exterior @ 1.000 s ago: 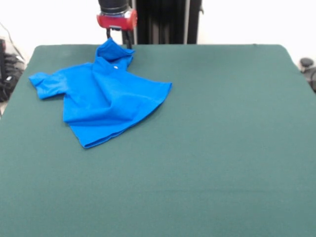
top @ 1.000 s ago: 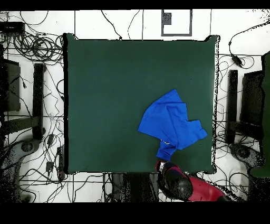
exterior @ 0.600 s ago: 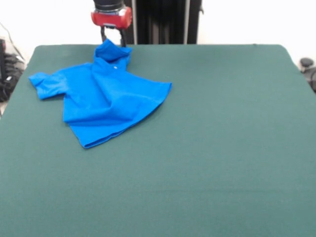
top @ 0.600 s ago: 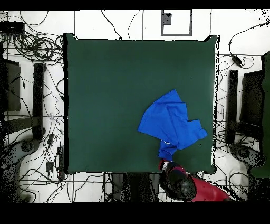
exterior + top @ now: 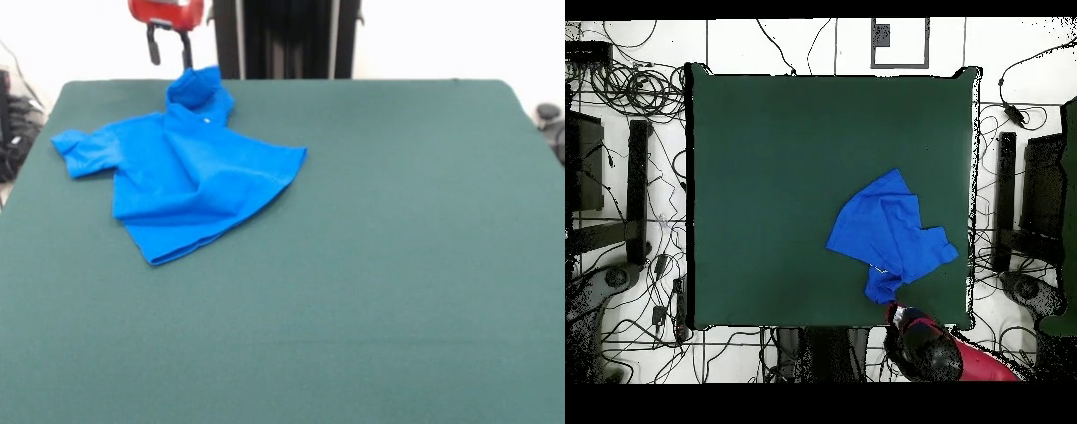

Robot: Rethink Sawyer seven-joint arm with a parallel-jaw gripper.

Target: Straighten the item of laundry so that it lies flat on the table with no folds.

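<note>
The item of laundry [image 5: 185, 172], a small bright blue T-shirt, lies rumpled near the far left of the green table [image 5: 397, 265]. One sleeve [image 5: 75, 146] sticks out to the left, and a bunched part [image 5: 199, 88] stands up at the table's far edge. The body is folded over itself. My gripper [image 5: 169, 51] hangs above and just left of that bunched part, open, with nothing between its fingers. In the overhead view the shirt [image 5: 887, 235] sits at the lower right of the table [image 5: 765, 180], and the gripper [image 5: 900, 315] is just off the table's bottom edge beside it.
The black pedestal column [image 5: 282, 35] stands behind the table's far edge. Cables [image 5: 625, 90] and dark equipment [image 5: 1035, 200] lie on the floor round the table. A dark object [image 5: 552, 119] shows at the right edge.
My gripper, already open, moved away from the shirt's bunched upper part. It rose and shifted left in the front view, off the table's edge. The shirt stayed in place.
</note>
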